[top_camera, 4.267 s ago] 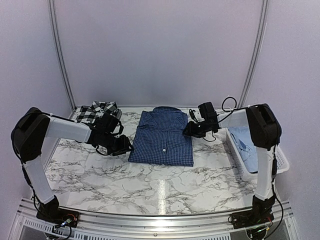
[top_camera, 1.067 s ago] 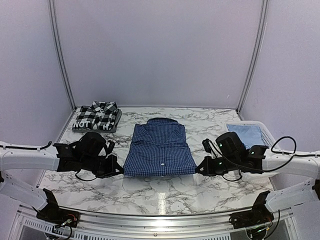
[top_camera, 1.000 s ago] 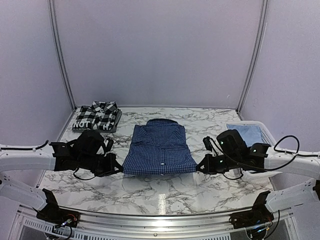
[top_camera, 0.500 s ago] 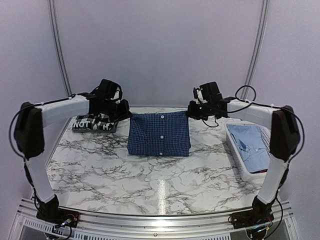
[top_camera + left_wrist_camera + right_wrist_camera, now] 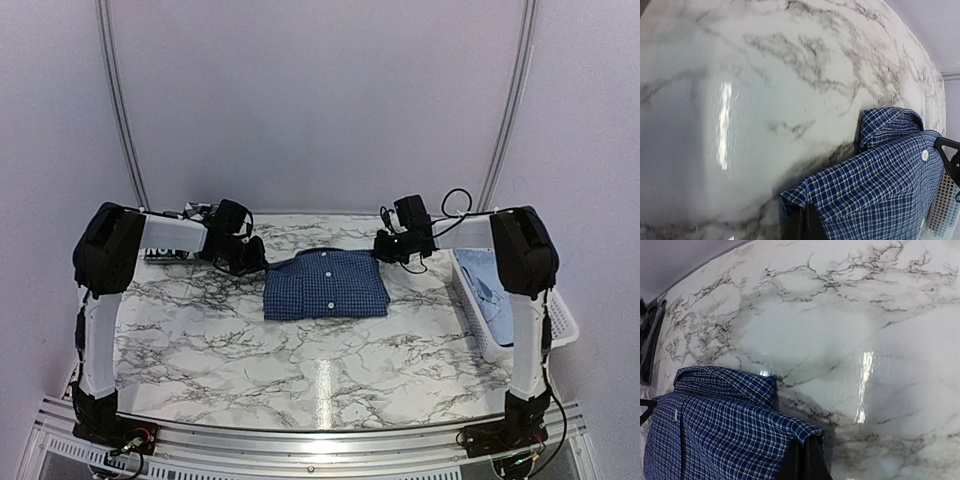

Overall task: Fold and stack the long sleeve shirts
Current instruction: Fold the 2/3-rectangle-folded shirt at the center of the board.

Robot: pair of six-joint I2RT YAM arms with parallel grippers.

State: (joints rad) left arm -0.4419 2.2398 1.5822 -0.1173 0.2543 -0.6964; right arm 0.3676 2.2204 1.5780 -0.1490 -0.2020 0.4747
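Observation:
The dark blue checked shirt (image 5: 325, 285) lies on the marble table, folded over with its buttons facing up. My left gripper (image 5: 258, 258) is shut on its back left corner, and the left wrist view shows the fingers (image 5: 802, 222) pinching the cloth (image 5: 880, 185). At the back right corner my right gripper (image 5: 385, 250) is shut on the cloth too, its fingers (image 5: 805, 460) clamped over the edge of the shirt (image 5: 715, 430). The black-and-white plaid shirt (image 5: 195, 211) sits at the back left, mostly hidden by my left arm. The pale blue shirt (image 5: 490, 285) lies in the basket.
A white slatted basket (image 5: 560, 325) stands at the right table edge, and it also shows in the left wrist view (image 5: 940, 210). Metal frame posts and the back wall close off the rear. Bare marble lies in front of the blue shirt.
Both grippers have come down from the raised position at the back, and the blue shirt they held up now lies flat, folded on the table.

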